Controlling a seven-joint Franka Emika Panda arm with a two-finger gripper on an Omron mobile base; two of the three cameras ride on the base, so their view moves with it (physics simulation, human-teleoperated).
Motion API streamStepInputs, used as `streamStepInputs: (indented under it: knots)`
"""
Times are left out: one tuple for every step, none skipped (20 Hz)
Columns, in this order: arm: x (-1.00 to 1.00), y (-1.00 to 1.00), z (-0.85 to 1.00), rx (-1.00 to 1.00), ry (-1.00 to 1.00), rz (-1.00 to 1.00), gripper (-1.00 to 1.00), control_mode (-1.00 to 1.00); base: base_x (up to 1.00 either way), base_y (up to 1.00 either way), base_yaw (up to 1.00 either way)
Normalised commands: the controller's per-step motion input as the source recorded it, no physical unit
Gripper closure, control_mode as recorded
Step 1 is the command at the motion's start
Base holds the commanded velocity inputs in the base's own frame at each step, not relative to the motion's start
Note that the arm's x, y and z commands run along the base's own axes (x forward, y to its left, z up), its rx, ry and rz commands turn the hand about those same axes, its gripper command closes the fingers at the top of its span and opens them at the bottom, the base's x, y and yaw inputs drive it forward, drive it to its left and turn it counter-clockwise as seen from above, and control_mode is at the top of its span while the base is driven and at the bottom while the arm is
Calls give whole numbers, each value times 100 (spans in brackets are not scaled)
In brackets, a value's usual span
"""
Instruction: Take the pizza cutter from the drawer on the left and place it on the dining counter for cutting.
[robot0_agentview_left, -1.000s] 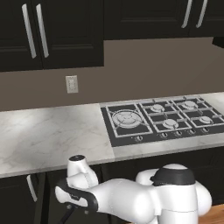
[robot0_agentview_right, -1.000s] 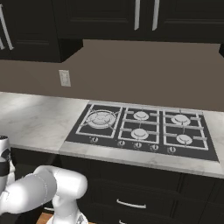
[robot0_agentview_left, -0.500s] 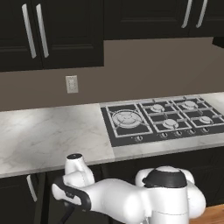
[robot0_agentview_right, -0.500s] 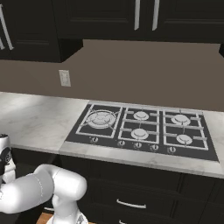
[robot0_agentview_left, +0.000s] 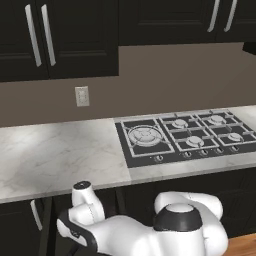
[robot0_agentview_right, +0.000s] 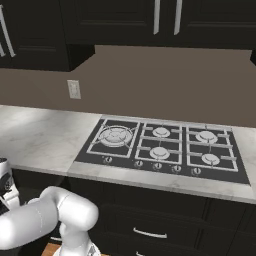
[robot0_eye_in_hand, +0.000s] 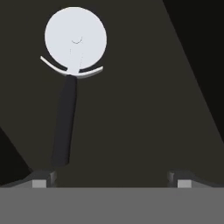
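The pizza cutter lies flat on the dark floor of the open drawer. Its round silver-white wheel is at the upper left of the hand view, and its black handle runs down toward me. My gripper is open well above the drawer floor. The handle's end sits right by the left fingertip, inside the gap's left edge; the right fingertip stands well apart from it. In the base views my arm bends down below the counter edge at the left. The dining counter is out of view.
A marble counter with a black gas stove runs across in front of the base, with dark upper cabinets over it. Black drawer fronts with silver handles sit under the stove.
In the base views the arm has leaned a little further left and lower below the counter edge. Nothing else differs.
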Motion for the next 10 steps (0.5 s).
streamStepInputs:
  knots:
    - [21, 0, -29, 0, -8, 0, -100, -100, 0, 0, 0]
    - [20, 0, -29, 0, -8, 0, -100, -100, 0, 0, 0]
    - [16, 0, -32, 0, -3, 0, -100, -100, 0, 0, 0]
    - [11, 0, -32, 0, 0, 0, -100, -100, 0, 0, 0]
    - [9, 0, -34, 0, 0, 0, -100, -100, 0, 0, 0]
    - [11, 0, -34, 0, 0, 0, -100, -100, 0, 0, 0]
    - [7, 0, -31, 0, 0, 0, -100, -100, 0, 0, 0]
    - [5, 0, -31, 0, 0, 0, -100, -100, 0, 0, 0]
    - [4, 0, -32, 0, 0, 0, -100, -100, 0, 0, 0]
    - [1, 0, -32, 0, 0, 0, -100, -100, 0, 0, 0]
